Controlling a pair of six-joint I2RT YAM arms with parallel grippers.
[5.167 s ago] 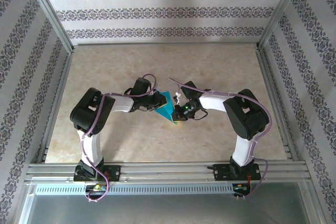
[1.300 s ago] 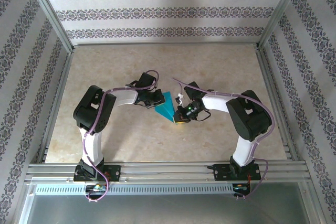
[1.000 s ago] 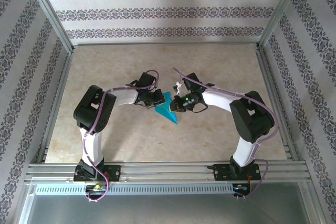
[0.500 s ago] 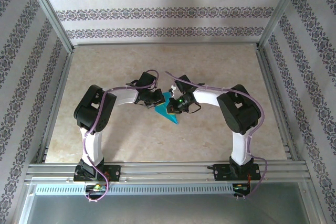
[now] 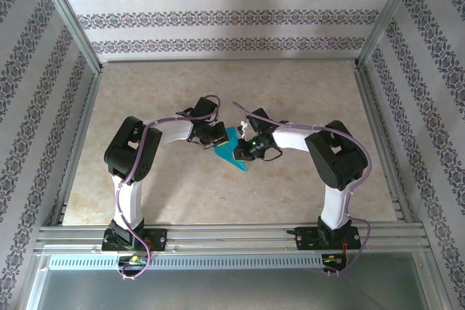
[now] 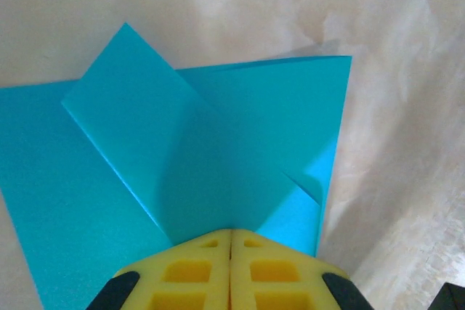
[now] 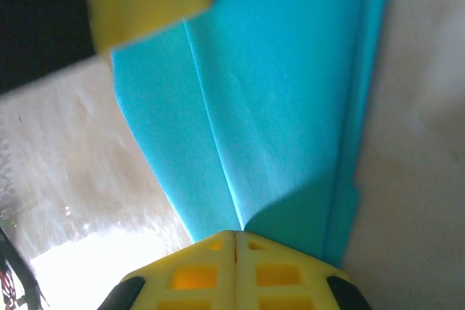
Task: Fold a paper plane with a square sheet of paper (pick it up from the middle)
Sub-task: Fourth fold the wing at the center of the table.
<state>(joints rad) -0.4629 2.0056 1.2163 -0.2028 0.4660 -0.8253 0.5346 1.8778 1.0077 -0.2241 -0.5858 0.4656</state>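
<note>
Lying near the middle of the desk (image 5: 305,85), the folded blue paper (image 5: 234,155) is a creased shape with its point towards the arm bases and one flap lifted off the sheet. The left gripper (image 6: 231,241) meets the paper's left edge with its yellow pads pressed together, pressing down on the folded sheet. The right gripper (image 7: 235,241) is closed tight too, its tips resting on the paper's right side at a crease.
</note>
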